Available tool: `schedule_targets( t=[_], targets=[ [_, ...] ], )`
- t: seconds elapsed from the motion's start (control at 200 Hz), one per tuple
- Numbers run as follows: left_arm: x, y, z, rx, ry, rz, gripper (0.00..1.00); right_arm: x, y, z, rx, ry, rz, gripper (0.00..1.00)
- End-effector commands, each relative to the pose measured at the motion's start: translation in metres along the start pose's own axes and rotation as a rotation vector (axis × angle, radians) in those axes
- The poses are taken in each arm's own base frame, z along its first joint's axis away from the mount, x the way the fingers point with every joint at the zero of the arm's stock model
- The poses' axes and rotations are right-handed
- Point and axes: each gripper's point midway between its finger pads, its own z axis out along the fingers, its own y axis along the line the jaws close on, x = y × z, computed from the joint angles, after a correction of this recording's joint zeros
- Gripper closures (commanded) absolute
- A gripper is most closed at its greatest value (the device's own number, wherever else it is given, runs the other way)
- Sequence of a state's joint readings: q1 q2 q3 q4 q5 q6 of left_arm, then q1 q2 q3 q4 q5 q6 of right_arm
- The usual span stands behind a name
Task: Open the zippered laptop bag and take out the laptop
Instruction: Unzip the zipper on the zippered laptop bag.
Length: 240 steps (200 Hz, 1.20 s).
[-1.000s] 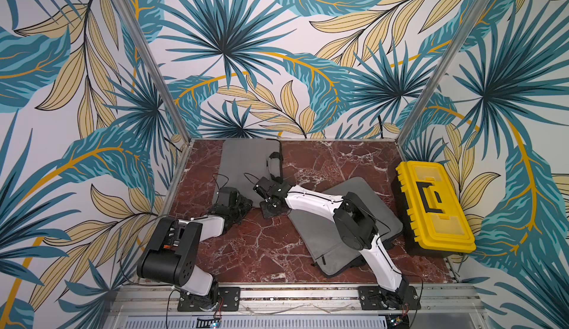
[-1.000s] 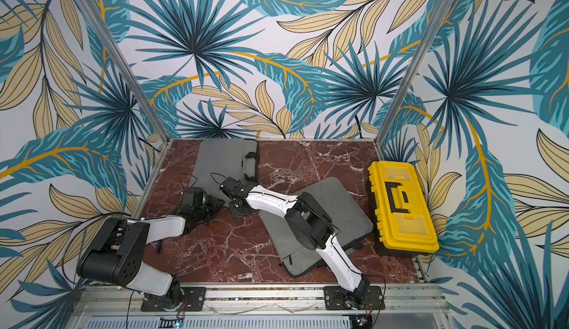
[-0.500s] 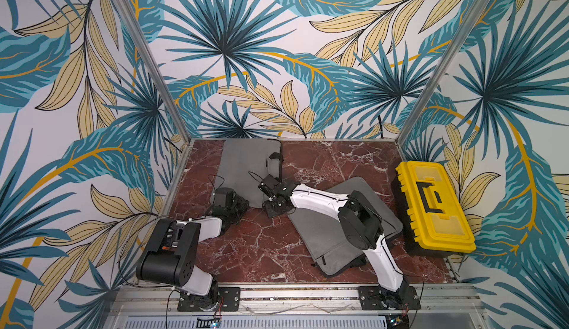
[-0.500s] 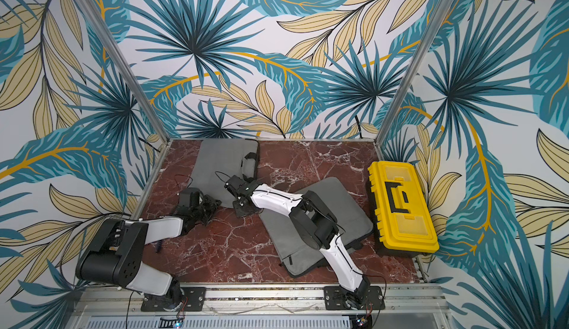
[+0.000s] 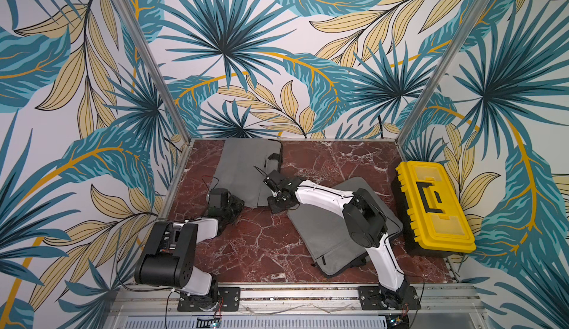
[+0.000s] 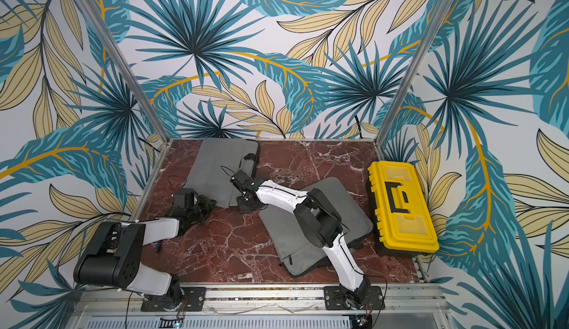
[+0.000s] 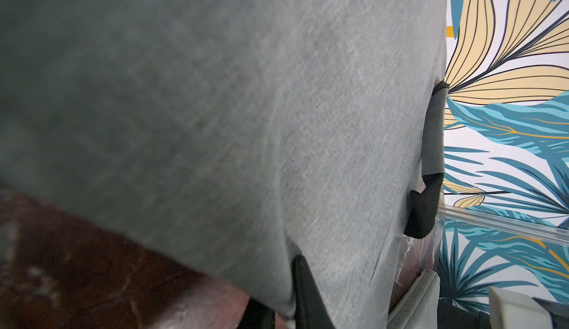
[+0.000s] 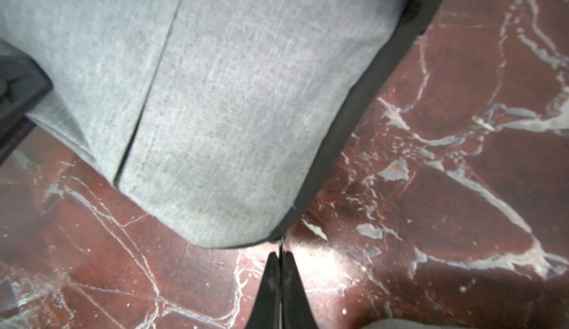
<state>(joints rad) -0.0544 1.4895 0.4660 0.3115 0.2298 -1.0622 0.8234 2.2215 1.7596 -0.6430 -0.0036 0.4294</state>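
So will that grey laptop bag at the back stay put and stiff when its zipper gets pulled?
It may slide: the far grey bag lies flat on the polished marble table. Its woven shell looks soft, so the corner where the right gripper pinches the zipper pull could lift or buckle. Contents are hidden, so stiffness is a guess.

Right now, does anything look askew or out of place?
A second gray laptop bag lies diagonally under the right arm, skewed to the table edges; the yellow toolbox seems unrelated. Nothing spilled or damaged.
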Motion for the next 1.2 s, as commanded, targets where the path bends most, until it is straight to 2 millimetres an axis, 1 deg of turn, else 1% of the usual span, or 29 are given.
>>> schedule_targets(
  t=[0.0, 0.12, 0.21, 0.536, 0.741, 0.806, 0.886, 0.996, 1.197],
  targets=[
    [-0.013, 0.025, -0.009, -0.079, -0.069, 0.013, 0.87, -0.003, -0.028, 0.005, 0.023, 0.019, 0.043, 1.00],
    [-0.016, 0.025, -0.011, -0.081, -0.076, 0.017, 0.87, -0.006, -0.028, 0.007, -0.002, 0.018, 0.025, 1.00],
    [-0.019, 0.025, -0.013, -0.083, -0.083, 0.022, 0.87, -0.009, -0.031, 0.005, 0.013, 0.011, 0.001, 1.00],
    [-0.033, 0.029, -0.024, -0.127, -0.119, 0.050, 0.88, -0.023, -0.063, -0.009, 0.185, -0.041, -0.082, 1.00],
    [-0.039, 0.033, -0.026, -0.144, -0.124, 0.055, 0.90, -0.033, -0.075, -0.016, 0.267, -0.070, -0.098, 1.00],
    [-0.041, 0.035, -0.026, -0.147, -0.129, 0.058, 0.91, -0.036, -0.082, -0.020, 0.306, -0.084, -0.088, 1.00],
    [-0.044, 0.035, -0.025, -0.152, -0.131, 0.072, 0.92, -0.038, -0.081, -0.022, 0.309, -0.096, -0.083, 1.00],
    [-0.047, 0.027, -0.019, -0.140, -0.112, 0.116, 0.94, -0.038, -0.078, -0.022, 0.285, -0.101, -0.075, 1.00],
    [-0.050, 0.019, -0.007, -0.127, -0.074, 0.158, 0.95, -0.031, -0.071, -0.024, 0.264, -0.102, -0.078, 1.00]
  ],
)
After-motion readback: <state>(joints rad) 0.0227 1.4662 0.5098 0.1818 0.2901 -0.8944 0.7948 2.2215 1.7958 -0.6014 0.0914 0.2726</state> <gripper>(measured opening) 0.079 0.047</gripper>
